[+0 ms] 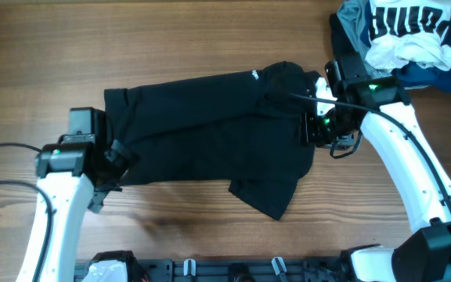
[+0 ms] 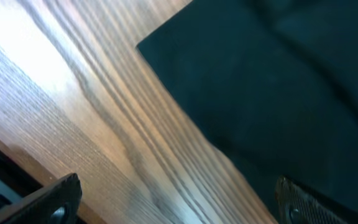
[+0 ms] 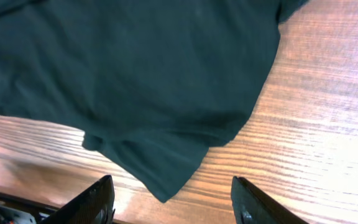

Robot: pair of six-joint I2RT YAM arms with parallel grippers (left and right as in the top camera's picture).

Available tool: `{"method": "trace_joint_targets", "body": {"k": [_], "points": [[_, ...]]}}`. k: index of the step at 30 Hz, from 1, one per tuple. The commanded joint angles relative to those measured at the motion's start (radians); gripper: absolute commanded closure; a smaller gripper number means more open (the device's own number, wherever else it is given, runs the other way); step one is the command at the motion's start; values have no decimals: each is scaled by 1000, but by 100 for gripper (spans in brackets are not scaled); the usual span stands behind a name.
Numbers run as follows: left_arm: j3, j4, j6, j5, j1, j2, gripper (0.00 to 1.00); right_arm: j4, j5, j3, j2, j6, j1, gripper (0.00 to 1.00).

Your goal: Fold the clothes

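Black garment (image 1: pixel 210 133): soft, light, limp, likely to sag. Left tool (image 2: pixel 182 208) spread, empty. Right tool (image 3: pixel 176 202) spread, empty. Pinch the cloth edge ahead of each.

clothes (image 1: pixel 210 117): soft matt black cloth | bench (image 1: pixel 210 39): grained wood, slight sheen | arm shells (image 1: pixel 413 172): smooth glossy white plastic
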Motion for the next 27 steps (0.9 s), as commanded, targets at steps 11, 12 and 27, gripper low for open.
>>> {"method": "trace_joint_targets", "body": {"k": [11,12,27], "points": [[-100,280,-121,11,74,456,29,119,-12,-111,-14,66,3,39],[-100,282,-121,10,90,466,30,119,-12,-111,-14,66,3,39],[-101,446,-29,-6,210,473,96,169,-127,-391,-13,100,177,51]]}}
